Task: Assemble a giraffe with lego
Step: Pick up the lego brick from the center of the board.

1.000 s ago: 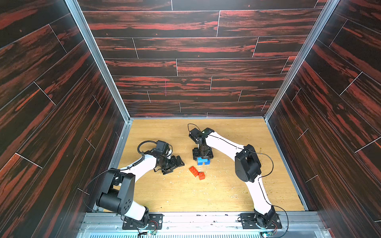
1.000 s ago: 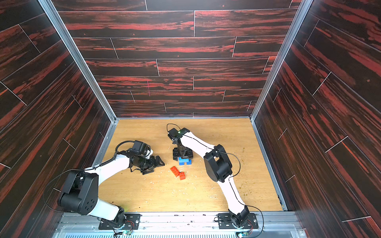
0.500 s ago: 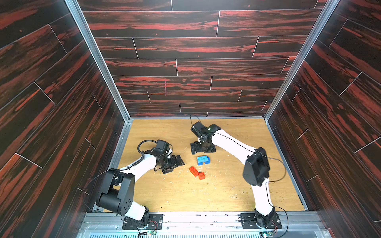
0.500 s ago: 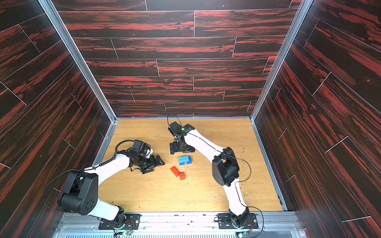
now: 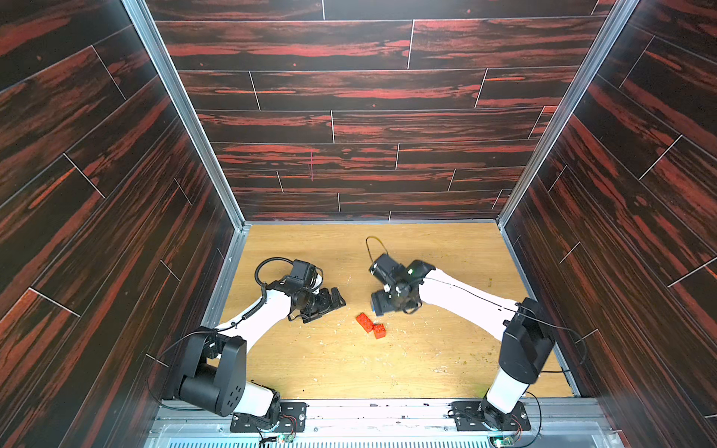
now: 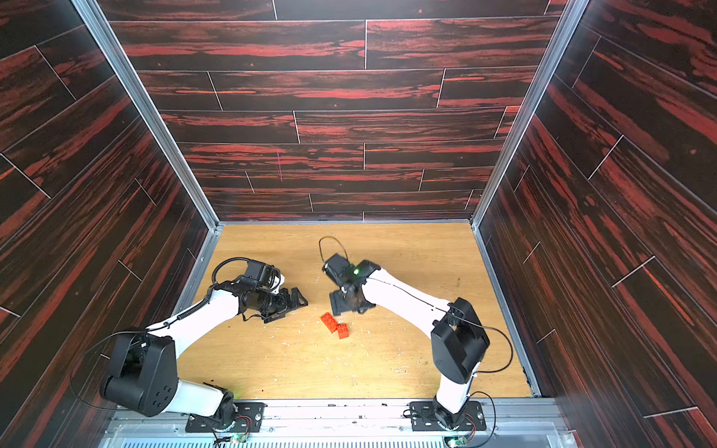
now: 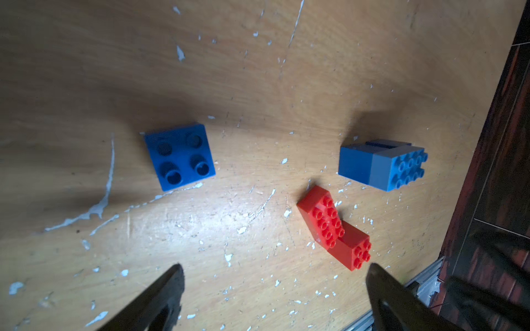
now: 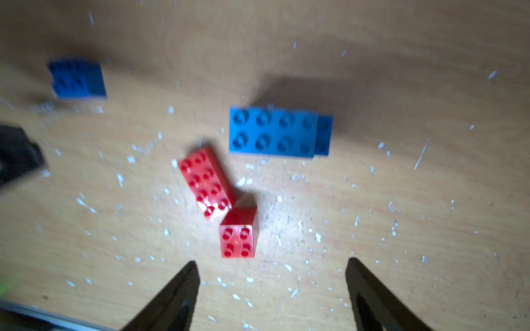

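Just ahead of the right pincer (image 8: 272,260), whose jaws stand wide apart and empty, sits the small red brick (image 8: 238,233), studs up. Beyond it the long red brick (image 8: 205,183) touches its corner, its long axis slanted against my closing line, so I judge a wrist turn is needed. Farther out, the light blue body (image 8: 274,131) lies crosswise. My left pincer (image 7: 274,265) also gapes empty, but the reds sit off toward one of its fingers, so the right arm looks better placed. Both top views hide the body under the right wrist, and the right wrist picture is blurred.
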You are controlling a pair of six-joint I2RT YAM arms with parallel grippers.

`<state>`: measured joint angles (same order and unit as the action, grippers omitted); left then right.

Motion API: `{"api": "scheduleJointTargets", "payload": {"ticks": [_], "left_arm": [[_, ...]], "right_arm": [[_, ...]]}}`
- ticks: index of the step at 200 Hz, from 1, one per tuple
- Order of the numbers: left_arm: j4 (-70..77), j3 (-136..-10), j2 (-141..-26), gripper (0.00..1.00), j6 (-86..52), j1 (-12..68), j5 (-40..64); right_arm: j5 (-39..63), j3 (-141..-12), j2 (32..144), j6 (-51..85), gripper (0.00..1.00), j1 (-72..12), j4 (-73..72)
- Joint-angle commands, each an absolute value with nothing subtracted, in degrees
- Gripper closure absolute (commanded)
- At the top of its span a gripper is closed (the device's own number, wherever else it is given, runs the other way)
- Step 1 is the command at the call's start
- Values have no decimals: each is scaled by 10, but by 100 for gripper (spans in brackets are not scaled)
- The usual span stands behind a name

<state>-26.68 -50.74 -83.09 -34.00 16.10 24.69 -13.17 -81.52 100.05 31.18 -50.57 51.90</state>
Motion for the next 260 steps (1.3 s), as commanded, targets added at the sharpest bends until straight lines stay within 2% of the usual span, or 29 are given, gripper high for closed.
{"api": "scheduleJointTargets", "payload": {"ticks": [1, 27, 79, 125, 198, 260], "left_arm": [[-282, -516, -811, 0, -333, 162, 227], [-268, -504, -792, 0, -342, 162, 207], [-282, -505, -783, 0, -346, 162, 153], [-291, -513, -797, 0, -350, 161, 175], [-308, -523, -790, 1, -340, 158, 170], [-311, -519, -787, 2, -338, 158, 174]], "right_arm": [[-124, -768, 976, 322, 21, -516, 480], [-96, -726, 966, 328, 21, -527, 440], [-122, -711, 1002, 340, 22, -560, 411], [-114, -707, 1036, 335, 26, -565, 391], [-120, -697, 1054, 333, 38, -565, 388], [-118, -707, 1068, 326, 53, -565, 392]]}}
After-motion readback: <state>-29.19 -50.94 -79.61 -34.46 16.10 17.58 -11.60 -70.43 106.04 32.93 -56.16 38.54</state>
